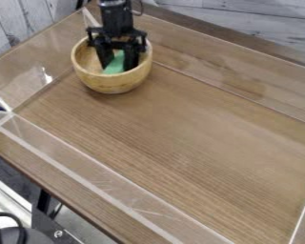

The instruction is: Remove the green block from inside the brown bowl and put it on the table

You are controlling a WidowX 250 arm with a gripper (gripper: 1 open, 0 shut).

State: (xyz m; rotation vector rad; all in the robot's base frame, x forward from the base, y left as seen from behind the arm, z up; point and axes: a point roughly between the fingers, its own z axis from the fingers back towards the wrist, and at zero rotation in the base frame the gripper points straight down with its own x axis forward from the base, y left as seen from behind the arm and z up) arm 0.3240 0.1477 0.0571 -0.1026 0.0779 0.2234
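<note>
Nearest you, the large brown wood-grain table (181, 143) with its clear transparent walls is lying bare across most of its width, so you are getting plenty of open surface for the put-down. Further back, near the far left corner, the round light tan wooden bowl (111, 69) is sitting upright on the tabletop. The small bright green rectangular block (115, 63) is showing inside that bowl, near its middle. The black gripper (117, 57) is pointing straight down into the bowl, with its two dark fingers (99, 50) standing on either side of the block. The jaws are looking drawn in close to the block's sides, but you cannot tell from this view whether they are truly clamping it. You are, by my reading, in the grasping step, with the block not yet out. Next you are likely needing a firm squeeze, then a straight lift clear of the thick rim, before you are carrying it over to bare table
</note>
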